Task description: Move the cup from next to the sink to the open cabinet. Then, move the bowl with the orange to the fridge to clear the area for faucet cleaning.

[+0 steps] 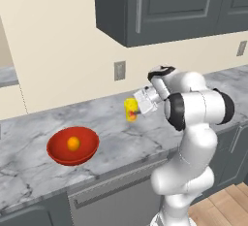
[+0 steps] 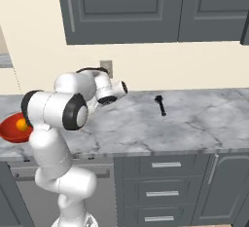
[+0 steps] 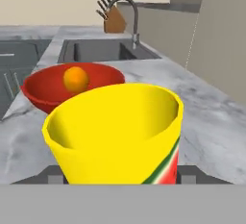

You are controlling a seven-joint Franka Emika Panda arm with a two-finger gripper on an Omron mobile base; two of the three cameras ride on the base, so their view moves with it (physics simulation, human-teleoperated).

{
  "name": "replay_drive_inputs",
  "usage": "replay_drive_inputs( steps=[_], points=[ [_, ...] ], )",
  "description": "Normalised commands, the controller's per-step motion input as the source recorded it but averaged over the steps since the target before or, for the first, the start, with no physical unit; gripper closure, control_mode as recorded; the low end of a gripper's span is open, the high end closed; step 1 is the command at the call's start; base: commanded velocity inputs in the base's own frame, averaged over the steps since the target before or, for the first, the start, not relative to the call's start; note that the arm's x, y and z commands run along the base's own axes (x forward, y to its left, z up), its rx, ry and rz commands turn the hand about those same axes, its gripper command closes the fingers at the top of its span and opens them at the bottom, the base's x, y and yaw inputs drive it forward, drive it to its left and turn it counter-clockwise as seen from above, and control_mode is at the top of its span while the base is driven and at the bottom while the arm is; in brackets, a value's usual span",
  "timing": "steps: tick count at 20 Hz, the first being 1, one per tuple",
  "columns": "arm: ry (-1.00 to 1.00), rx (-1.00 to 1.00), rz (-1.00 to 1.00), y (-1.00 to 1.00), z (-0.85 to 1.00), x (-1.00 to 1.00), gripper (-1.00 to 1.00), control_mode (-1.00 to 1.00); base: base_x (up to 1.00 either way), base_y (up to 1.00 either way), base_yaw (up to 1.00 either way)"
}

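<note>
The yellow cup [image 1: 130, 109] with a red-orange mark sits at the tip of my gripper [image 1: 135, 107], just above the marble counter [image 1: 29, 171]. In the hand view the cup [image 3: 115, 136] lies between the jaws, its watermelon-coloured mark at the lower right, and it hides the fingertips. The gripper is shut on it. To the left rests the red bowl [image 1: 72, 146] with the orange [image 1: 73, 143] inside; both appear beyond the cup in the hand view, bowl [image 3: 43, 91] and orange [image 3: 76, 79]. The open cabinet and the fridge are out of view.
Past the bowl lie a sink [image 3: 96, 50], a curved faucet [image 3: 129, 9] and a knife block [image 3: 114, 21]. Upper cabinets [image 1: 160, 7] with shut doors hang over the counter. A dark utensil [image 2: 160, 105] lies on the counter to the right. A dishwasher front [image 1: 116, 196] sits below.
</note>
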Motion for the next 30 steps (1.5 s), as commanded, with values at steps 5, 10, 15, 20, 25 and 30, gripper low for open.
replay_drive_inputs(
  steps=[5, 10, 15, 20, 25, 30],
  points=[
    [-0.27, 0.01, -0.26, -0.15, 1.0, -0.83, 1.0, -1.0, 0.0, 0.0, 0.0],
    [-0.14, 0.01, -0.34, -0.01, 1.0, -0.56, 1.0, -1.0, 0.0, 0.0, 0.0],
    [-0.04, 0.06, -0.25, -0.11, 0.6, -0.49, 1.0, 1.0, -0.35, -0.17, -0.26],
    [0.0, 0.0, 0.0, 0.0, 0.0, 0.0, 1.0, 1.0, -0.63, -0.25, -0.77],
    [0.0, 0.0, 0.0, 0.0, 0.0, 0.0, 1.0, 1.0, -0.37, -0.57, -0.77],
    [0.0, 0.0, 0.0, 0.0, 0.0, 0.0, 1.0, 1.0, 0.38, -0.57, -0.79]
  ],
)
